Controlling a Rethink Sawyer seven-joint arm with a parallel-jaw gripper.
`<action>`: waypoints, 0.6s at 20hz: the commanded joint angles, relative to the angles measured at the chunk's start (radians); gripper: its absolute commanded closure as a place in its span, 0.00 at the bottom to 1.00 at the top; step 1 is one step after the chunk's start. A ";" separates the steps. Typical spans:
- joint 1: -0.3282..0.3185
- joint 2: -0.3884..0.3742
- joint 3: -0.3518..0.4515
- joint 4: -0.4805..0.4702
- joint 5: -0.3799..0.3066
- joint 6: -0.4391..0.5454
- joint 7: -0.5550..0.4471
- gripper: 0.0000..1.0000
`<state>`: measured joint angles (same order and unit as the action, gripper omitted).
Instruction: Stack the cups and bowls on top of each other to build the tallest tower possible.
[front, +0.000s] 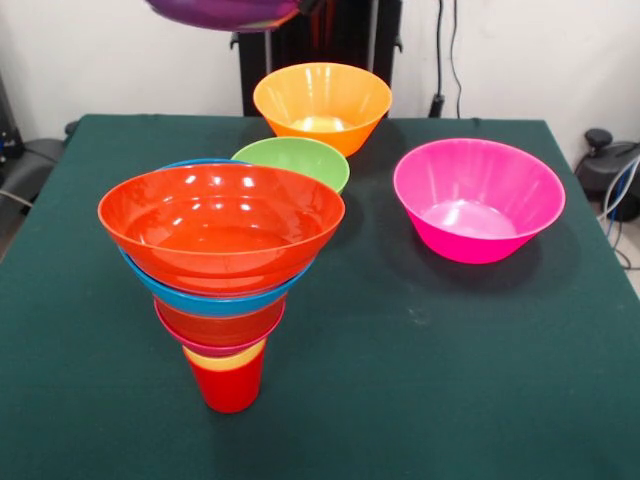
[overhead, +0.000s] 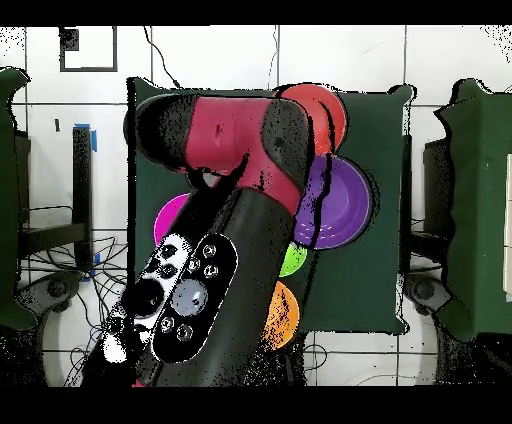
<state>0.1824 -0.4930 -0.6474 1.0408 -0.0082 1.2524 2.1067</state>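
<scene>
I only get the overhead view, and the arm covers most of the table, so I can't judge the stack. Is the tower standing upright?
Observer: Yes. The funnel-shaped tower of nested plastic vessels stands upright on a red tapered plastic cup.
Operator: And the bowl I see beside the arm, has it been placed?
Observer: No. The glossy purple plastic bowl is up in the air, well above the tower's top bowl.

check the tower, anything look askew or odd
The tower is top-heavy: wide bowls, topped by the orange-red bowl, balance on a narrow red cup. It stands upright. Nothing is spilled or damaged.
</scene>
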 joint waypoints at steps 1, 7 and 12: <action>-0.028 -0.049 0.201 -0.033 -0.076 0.052 -0.360 1.00; -0.046 -0.059 0.254 -0.039 -0.066 -0.004 -0.368 1.00; -0.054 -0.051 0.274 -0.071 -0.079 0.019 -0.365 1.00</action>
<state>0.1390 -0.5572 -0.5373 1.0073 -0.0163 1.2526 2.0050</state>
